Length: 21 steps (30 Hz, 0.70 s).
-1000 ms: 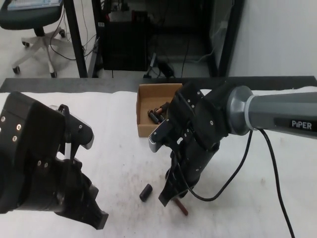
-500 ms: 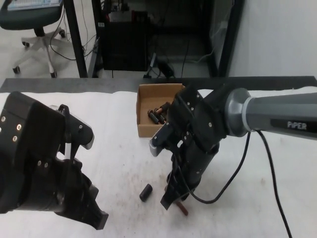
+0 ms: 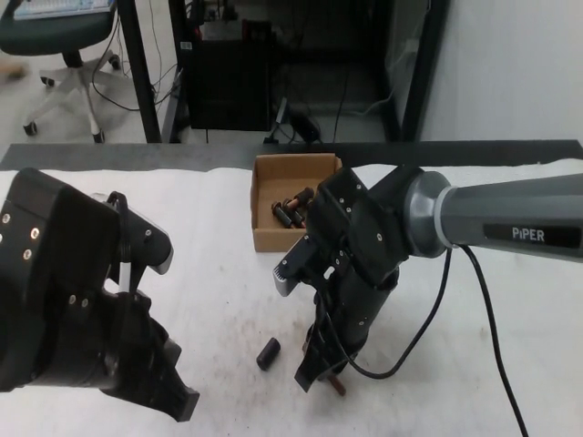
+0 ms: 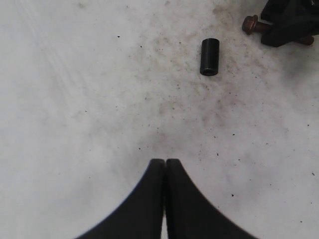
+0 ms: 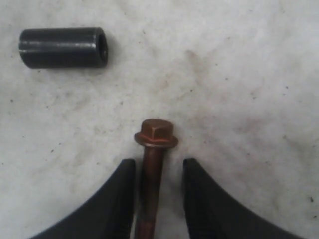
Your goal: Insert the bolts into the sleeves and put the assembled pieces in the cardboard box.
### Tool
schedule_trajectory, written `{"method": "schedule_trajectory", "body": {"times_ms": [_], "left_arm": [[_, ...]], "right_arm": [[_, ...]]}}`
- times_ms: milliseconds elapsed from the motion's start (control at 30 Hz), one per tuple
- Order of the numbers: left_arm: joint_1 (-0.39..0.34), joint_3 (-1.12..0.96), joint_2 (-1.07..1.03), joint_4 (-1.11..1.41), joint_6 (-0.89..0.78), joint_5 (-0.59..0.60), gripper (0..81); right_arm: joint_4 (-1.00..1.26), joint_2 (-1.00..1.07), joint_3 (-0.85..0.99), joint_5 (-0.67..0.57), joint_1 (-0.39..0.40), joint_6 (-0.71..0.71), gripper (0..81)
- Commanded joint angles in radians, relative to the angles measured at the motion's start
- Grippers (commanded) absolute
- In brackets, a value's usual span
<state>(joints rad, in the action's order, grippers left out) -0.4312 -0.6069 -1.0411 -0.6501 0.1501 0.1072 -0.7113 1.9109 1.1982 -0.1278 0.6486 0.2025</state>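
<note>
A copper bolt (image 5: 155,137) lies on the white cloth, its shank between the fingers of my right gripper (image 5: 158,165). That gripper is open, with a gap on one side of the shank. A black sleeve (image 5: 62,47) lies on its side just beyond the bolt's head. In the high view the right gripper (image 3: 314,371) points down at the bolt (image 3: 338,385), with the sleeve (image 3: 268,353) to its left. My left gripper (image 4: 165,162) is shut on nothing, hovering short of the sleeve (image 4: 210,57). The cardboard box (image 3: 273,238) holds assembled pieces.
The left arm's bulk (image 3: 73,300) fills the near left of the bench. A cable (image 3: 460,282) trails from the right arm over the cloth. Bare stained cloth lies between the two grippers. Behind the bench stand a dark rack and an office chair (image 3: 64,36).
The right arm has shifted slightly left and down, bringing its gripper lower over the bolt. The left arm, sleeve and box have not moved.
</note>
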Motion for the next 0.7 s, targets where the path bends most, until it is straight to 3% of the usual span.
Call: {"method": "schedule_trajectory", "body": {"times_ms": [0, 300, 367, 467, 667], "left_arm": [[0.0, -0.001, 0.006, 0.013, 0.007, -0.001, 0.2], [0.0, -0.001, 0.006, 0.013, 0.007, -0.001, 0.2], [0.0, -0.001, 0.006, 0.013, 0.007, -0.001, 0.2], [0.0, -0.001, 0.006, 0.013, 0.007, -0.001, 0.2], [0.0, -0.001, 0.006, 0.013, 0.006, 0.033, 0.2]], "right_arm": [[0.045, 0.022, -0.001, -0.002, 0.002, 0.008, 31.2], [0.061, 0.022, -0.001, -0.002, 0.002, 0.008, 29.3], [0.061, 0.022, -0.001, -0.002, 0.002, 0.008, 20.3], [0.054, 0.022, -0.001, -0.002, 0.002, 0.04, 0.6], [-0.009, 0.006, 0.047, 0.002, -0.011, -0.032, 0.8]]}}
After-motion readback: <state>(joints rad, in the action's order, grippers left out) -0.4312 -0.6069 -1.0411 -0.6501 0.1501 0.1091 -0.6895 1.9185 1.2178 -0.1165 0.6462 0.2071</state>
